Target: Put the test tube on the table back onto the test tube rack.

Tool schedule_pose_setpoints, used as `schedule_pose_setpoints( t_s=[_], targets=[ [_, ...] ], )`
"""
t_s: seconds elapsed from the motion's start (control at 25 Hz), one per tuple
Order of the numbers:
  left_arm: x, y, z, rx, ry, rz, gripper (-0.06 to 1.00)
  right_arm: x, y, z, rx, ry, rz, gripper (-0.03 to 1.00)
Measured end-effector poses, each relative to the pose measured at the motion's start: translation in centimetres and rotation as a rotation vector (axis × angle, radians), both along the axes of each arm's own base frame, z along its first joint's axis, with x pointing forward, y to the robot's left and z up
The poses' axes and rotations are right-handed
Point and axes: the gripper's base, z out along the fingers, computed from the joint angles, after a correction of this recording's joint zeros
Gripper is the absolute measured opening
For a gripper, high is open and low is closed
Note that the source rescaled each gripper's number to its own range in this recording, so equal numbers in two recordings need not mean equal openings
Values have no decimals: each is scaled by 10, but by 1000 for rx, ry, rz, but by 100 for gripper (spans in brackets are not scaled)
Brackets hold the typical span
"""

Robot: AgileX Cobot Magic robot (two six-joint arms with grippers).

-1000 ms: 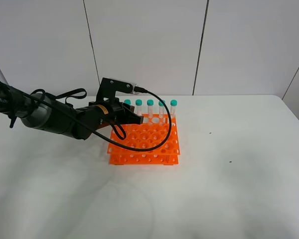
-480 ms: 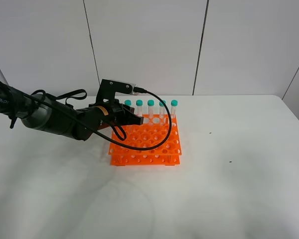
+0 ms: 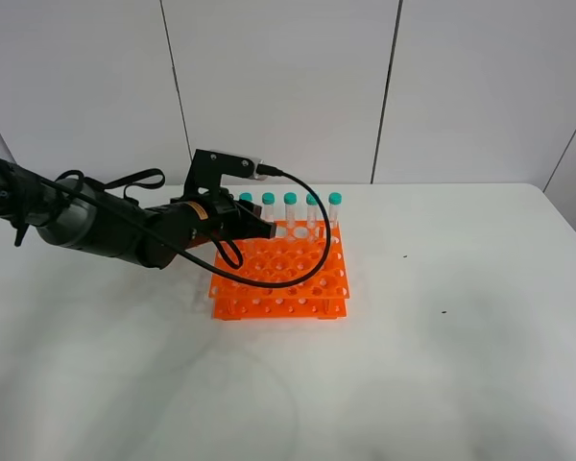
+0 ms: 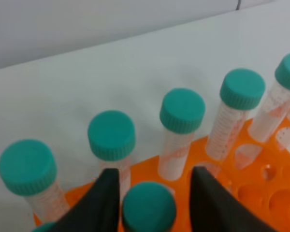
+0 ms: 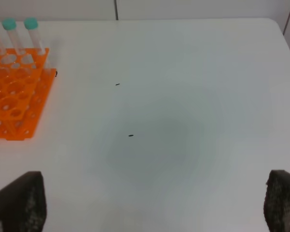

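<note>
The left gripper (image 4: 150,181) stands with its two dark fingers (image 4: 104,200) parted a little, one on each side of a teal-capped test tube (image 4: 149,208). In the left wrist view a thin gap shows between each finger and the cap, so the jaws look slightly spread rather than pinching — whether they touch the tube lower down cannot be told. The tube stands upright in the test tube rack (image 3: 280,271), in the second row, just in front of the far row of tubes.

The right gripper (image 5: 150,203) is spread wide, its two dark fingertips (image 5: 19,203) at the outer edges of its own view, with nothing between them; it hangs over bare table (image 5: 183,96), well apart from the rack, and does not show in the high view.

Around the held-in-place tube, the far row crowds close: two caps sit just behind the left fingers. The left arm (image 3: 106,229) and its looping black cable (image 3: 307,259) lie across the rack's far-left part and middle in the high view and hide the gripper's tip there.

Counted: one orange rack; five tubes (image 3: 290,211) in the far row in both views, plus the one between the fingers — six clear in all. A sliver of another teal cap (image 4: 43,227) shows at the wrist view's edge. A few dark specks (image 5: 130,135) lie on the white table.
</note>
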Motion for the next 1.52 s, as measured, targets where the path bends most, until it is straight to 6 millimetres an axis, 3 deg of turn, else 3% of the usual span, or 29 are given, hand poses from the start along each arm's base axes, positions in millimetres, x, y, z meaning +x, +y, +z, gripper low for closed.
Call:
schedule_pose_setpoints(
  t_s=[0.28,0.48,0.56,0.64,0.72,0.92,1.0,1.28,1.52],
  targets=[
    [-5,2,32,-25,-34,-4,39,0,0,0,0,0,0,100],
    [-17,8,74,-50,-66,-13,40,0,0,0,0,0,0,100],
    [-25,10,90,-46,-45,-24,50,0,0,0,0,0,0,100],
    [-36,14,105,-35,-11,-35,73,0,0,0,0,0,0,100],
    [-47,18,113,-4,64,-51,90,0,0,0,0,0,0,100],
    [-62,26,120,125,368,-83,100,0,0,0,0,0,0,100],
    [-58,27,122,172,480,-85,100,0,0,0,0,0,0,100],
    [-10,42,114,271,791,-32,100,0,0,0,0,0,0,100],
    [16,106,101,291,907,135,100,0,0,0,0,0,0,100]
  ],
)
